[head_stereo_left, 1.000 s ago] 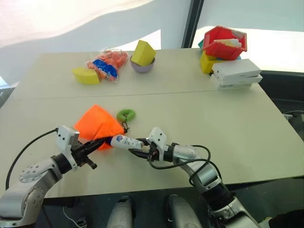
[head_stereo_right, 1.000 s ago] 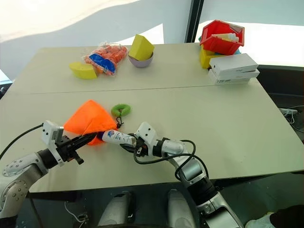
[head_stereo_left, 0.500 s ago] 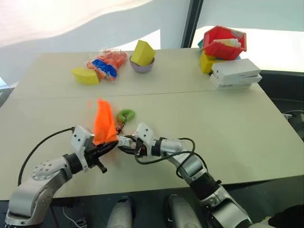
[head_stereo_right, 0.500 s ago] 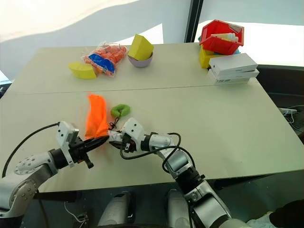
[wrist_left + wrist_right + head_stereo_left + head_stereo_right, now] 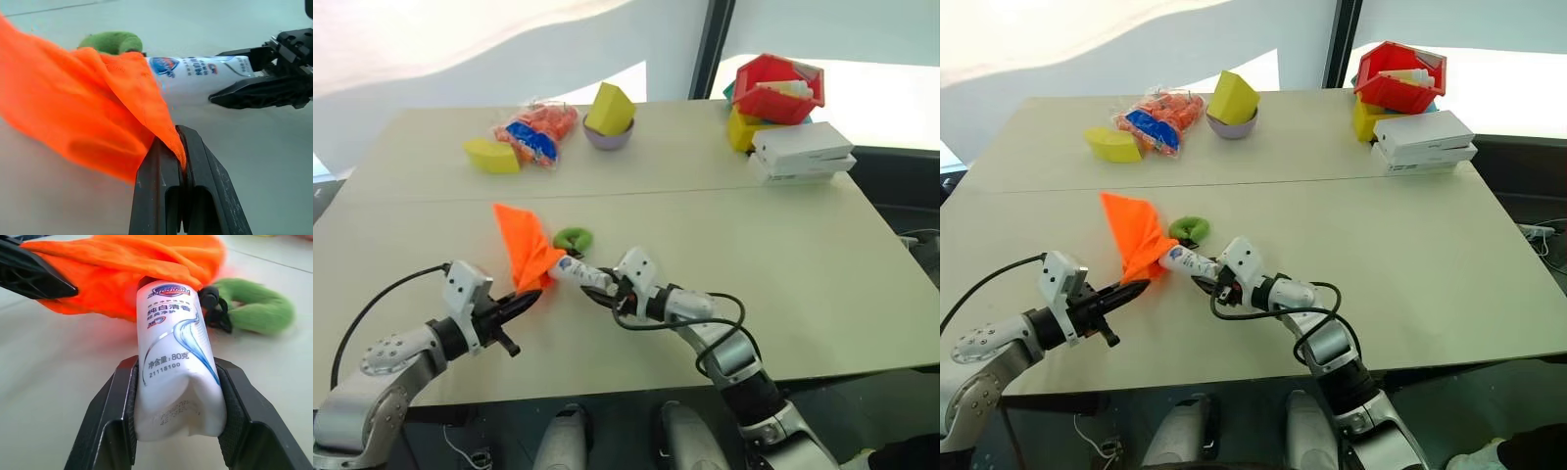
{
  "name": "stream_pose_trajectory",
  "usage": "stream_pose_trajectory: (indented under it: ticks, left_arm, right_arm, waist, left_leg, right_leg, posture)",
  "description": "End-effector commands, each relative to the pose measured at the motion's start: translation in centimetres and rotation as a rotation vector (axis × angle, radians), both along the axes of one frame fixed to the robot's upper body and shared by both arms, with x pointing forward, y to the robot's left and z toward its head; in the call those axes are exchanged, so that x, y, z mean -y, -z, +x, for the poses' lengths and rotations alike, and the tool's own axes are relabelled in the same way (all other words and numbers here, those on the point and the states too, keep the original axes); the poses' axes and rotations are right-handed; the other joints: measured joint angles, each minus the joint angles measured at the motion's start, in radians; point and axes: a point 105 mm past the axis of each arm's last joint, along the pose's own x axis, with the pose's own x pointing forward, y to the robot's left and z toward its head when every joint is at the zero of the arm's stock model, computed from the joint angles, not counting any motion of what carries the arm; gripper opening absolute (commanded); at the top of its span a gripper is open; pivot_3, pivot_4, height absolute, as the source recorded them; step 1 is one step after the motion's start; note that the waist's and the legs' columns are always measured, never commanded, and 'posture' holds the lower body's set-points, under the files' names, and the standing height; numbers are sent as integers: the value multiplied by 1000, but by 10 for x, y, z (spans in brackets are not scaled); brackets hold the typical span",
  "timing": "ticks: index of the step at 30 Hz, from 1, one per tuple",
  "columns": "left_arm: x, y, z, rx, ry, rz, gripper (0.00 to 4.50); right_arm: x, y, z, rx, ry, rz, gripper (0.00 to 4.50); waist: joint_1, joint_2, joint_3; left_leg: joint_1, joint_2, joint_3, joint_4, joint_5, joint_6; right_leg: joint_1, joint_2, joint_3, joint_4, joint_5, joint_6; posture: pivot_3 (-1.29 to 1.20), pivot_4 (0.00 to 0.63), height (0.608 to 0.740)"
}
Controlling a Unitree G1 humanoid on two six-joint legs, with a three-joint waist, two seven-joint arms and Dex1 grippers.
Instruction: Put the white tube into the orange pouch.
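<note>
white tube at the pouch mouth

white tube (image 5: 173, 357) was clamped at its crimped end between the fingers of the right end effector (image 5: 176, 396), its capped end tucked under the lifted edge of the orange pouch (image 5: 530, 250). left end effector (image 5: 180, 156) was shut tight on a pouch corner, raising it off the surface (image 5: 783, 255). green ring (image 5: 573, 237) lay just behind.

Orange pouch (image 5: 529, 251): formerly already pinched in the left gripper (image 5: 530, 299); now still lifted, hanging upright from its pinched edge.
White tube (image 5: 580, 275): formerly short of the pouch; its far end now under the fabric, ahead of the right gripper (image 5: 612, 289).
</note>
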Motion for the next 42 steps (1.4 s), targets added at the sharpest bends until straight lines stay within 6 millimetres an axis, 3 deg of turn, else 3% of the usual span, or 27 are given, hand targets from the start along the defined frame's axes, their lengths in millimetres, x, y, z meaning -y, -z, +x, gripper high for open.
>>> stream_pose_trajectory:
  ticks: [1,12,23,27,42]
  left_arm:
    - [-4,-18,4,61,-9,-12,0]
    - [12,-12,-3,-3,61,-25,0]
    - [14,-3,-8,-23,42,-32,0]
    - [17,0,-10,-31,45,-40,0]
    - [29,-1,-13,-38,80,-61,0]
  right_arm:
    - [18,-27,11,48,122,79,1570]
    - [-4,-22,-13,21,-58,20,1570]
    - [-21,-24,-14,-10,-164,16,1570]
    - [-36,-28,-17,-47,-196,59,1570]
    - [-63,-25,14,17,-9,24,1570]
  waist:
    - [-1,0,0]
    - [-2,0,0]
    - [-2,0,0]
    - [-3,0,0]
    - [-4,0,0]
  left_leg:
    - [0,0,0,0,0,0]
    - [0,0,0,0,0,0]
    - [0,0,0,0,0,0]
    - [0,0,0,0,0,0]
    - [-1,0,0,-1,0,0]
  right_leg:
    - [0,0,0,0,0,0]
    - [0,1,0,0,0,0]
    - [0,1,0,0,0,0]
    - [0,1,0,0,0,0]
    - [-1,1,0,0,0,0]
  posture:
    - [0,150,740]
    - [0,150,740]
    - [0,150,740]
    - [0,150,740]
    - [0,150,740]
